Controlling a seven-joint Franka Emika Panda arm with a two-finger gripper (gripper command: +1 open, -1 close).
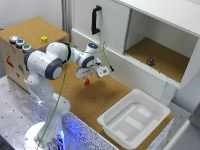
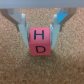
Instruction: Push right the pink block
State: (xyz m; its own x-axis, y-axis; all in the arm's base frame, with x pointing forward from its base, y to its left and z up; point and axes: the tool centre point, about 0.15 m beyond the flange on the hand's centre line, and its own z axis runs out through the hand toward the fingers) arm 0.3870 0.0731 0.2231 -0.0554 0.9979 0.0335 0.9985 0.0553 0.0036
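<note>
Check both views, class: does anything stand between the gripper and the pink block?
Nothing visible does. In the wrist view the pink block appears directly between the gripper's two fingers on the cork surface, with no other object between them. Whether the fingers touch it cannot be told.

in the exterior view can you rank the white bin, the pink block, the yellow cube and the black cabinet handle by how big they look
1. White bin, by far the largest.
2. Black cabinet handle.
3. Yellow cube and pink block: both tiny and look alike. The block is partly hidden under the gripper, so I won't rank them.
</note>
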